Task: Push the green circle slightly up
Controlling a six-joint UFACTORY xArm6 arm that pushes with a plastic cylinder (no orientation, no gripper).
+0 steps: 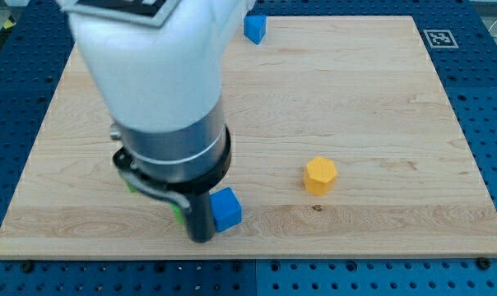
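Observation:
The arm's white and grey body covers the left middle of the wooden board. My tip is at the lower end of the dark rod, near the board's bottom edge. A blue cube sits right against the rod's right side. Small slivers of green show at the rod's left, under the arm; a second sliver shows further left. The green circle's shape is hidden by the arm.
A yellow hexagonal block lies right of centre. Another blue block sits at the board's top edge. A marker tag is at the board's top right corner. Blue perforated table surrounds the board.

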